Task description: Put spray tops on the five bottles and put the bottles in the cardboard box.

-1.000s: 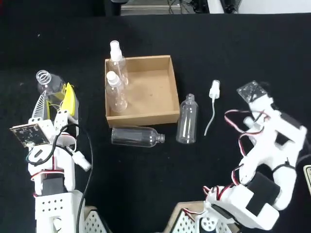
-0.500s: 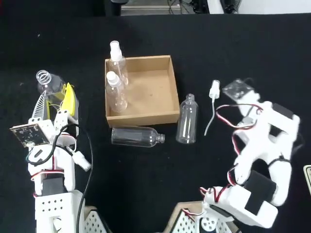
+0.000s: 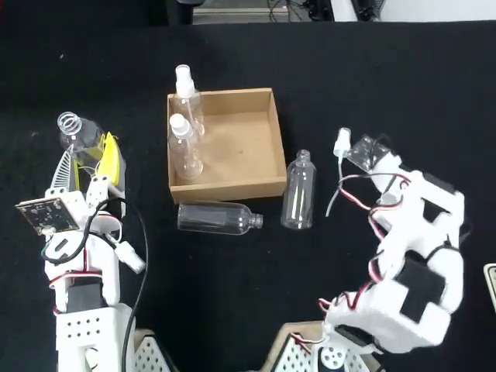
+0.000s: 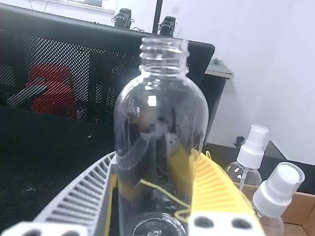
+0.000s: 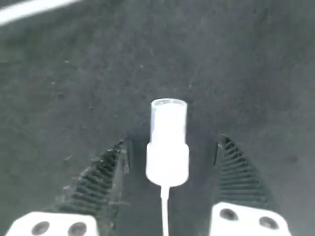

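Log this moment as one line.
left tool: shut on uncapped bottle | right tool: open, straddling spray top | step: pre-grasp

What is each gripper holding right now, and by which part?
The left gripper grips the uncapped clear bottle around its lower body. The right gripper holds nothing: it is open, straddling the spray top.

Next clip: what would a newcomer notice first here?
The left gripper holds an uncapped clear bottle upright, far left above the black table. The right gripper sits open around a loose spray top lying right of the cardboard box, where two capped bottles stand.
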